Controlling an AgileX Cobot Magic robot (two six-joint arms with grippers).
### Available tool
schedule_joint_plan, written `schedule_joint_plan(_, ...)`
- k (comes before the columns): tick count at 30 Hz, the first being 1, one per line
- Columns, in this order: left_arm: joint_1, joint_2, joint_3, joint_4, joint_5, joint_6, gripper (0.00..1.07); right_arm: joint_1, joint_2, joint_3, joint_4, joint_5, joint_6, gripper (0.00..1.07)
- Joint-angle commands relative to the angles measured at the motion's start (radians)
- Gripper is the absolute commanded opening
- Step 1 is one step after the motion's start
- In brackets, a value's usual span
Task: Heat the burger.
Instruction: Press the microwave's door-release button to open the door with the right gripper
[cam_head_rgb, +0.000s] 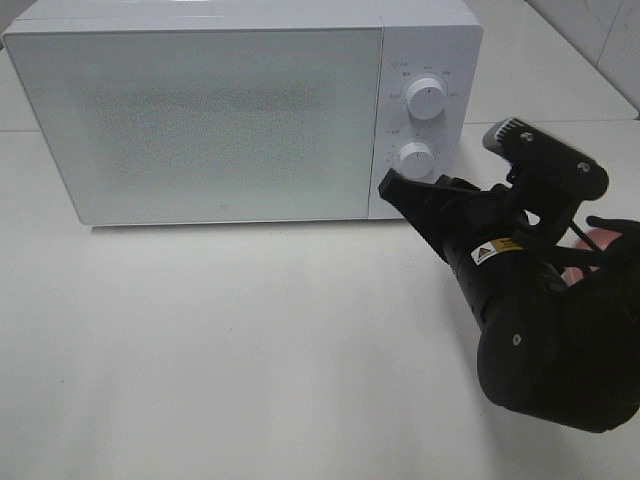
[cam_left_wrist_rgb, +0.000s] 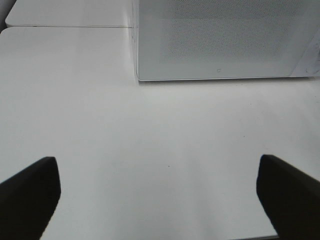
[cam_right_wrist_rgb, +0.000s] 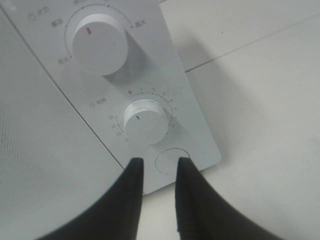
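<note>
Right arm (cam_head_rgb: 540, 330), bulky and black, fills the near right corner of the high view and reaches over the white desk (cam_head_rgb: 250, 350) toward the microwave (cam_head_rgb: 200, 110). That white microwave stands at the back of the desk with its frosted door shut. The burger shows in no view, and nothing can be made out behind the door. The left hand (cam_left_wrist_rgb: 157, 200) hangs over bare desk in front of the microwave, its fingers spread wide and gripping nothing. The right hand (cam_right_wrist_rgb: 159, 162) points at the foot of the control panel, its fingers close together with a narrow gap, empty. Above its tips sit the upper knob (cam_head_rgb: 427, 98) and the lower knob (cam_head_rgb: 414, 160). A round button (cam_right_wrist_rgb: 169, 159) lies right at the tips; whether they touch it I cannot tell.
</note>
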Motion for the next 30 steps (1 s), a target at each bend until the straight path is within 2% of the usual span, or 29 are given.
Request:
schedule_joint_plan(1, -0.002, -0.014, 0.001, -0.011, -0.006, 0.003, 1.0, 0.003, 0.001, -0.007, -0.002, 0.035, 0.275, 0.08)
schedule_joint_plan(2, -0.002, -0.014, 0.001, -0.011, -0.006, 0.003, 1.0, 0.003, 0.001, -0.007, -0.002, 0.035, 0.275, 0.08)
schedule_joint_plan(3, -0.002, -0.014, 0.001, -0.011, -0.006, 0.003, 1.0, 0.003, 0.001, -0.007, -0.003, 0.036, 0.441, 0.05)
schedule_joint_plan(4, -0.002, -0.014, 0.001, -0.011, -0.006, 0.003, 1.0, 0.003, 0.001, -0.007, -0.003, 0.036, 0.441, 0.05)
schedule_joint_plan(5, -0.002, -0.014, 0.001, -0.011, -0.006, 0.003, 1.0, 0.003, 0.001, -0.007, -0.003, 0.036, 0.6, 0.03)
schedule_joint_plan(6, -0.002, -0.014, 0.001, -0.011, -0.006, 0.003, 1.0, 0.003, 0.001, -0.007, -0.003, 0.036, 0.6, 0.03)
schedule_joint_plan(7, -0.002, -0.014, 0.001, -0.011, -0.006, 0.003, 1.0, 0.003, 0.001, -0.007, -0.004, 0.037, 0.728, 0.0)
schedule_joint_plan(10, -0.002, -0.014, 0.001, -0.011, -0.006, 0.003, 1.0, 0.003, 0.001, -0.007, -0.014, 0.059, 0.844, 0.0)
schedule_joint_plan(14, -0.002, -0.014, 0.001, -0.011, -0.006, 0.003, 1.0, 0.003, 0.001, -0.007, -0.058, 0.091, 0.913, 0.0)
schedule_joint_plan(23, -0.002, -0.014, 0.001, -0.011, -0.006, 0.003, 1.0, -0.006, 0.001, -0.007, -0.061, 0.141, 0.937, 0.0)
schedule_joint_plan(30, -0.002, -0.014, 0.001, -0.011, -0.006, 0.003, 1.0, -0.074, 0.001, -0.009, -0.133, 0.199, 0.941, 0.0)
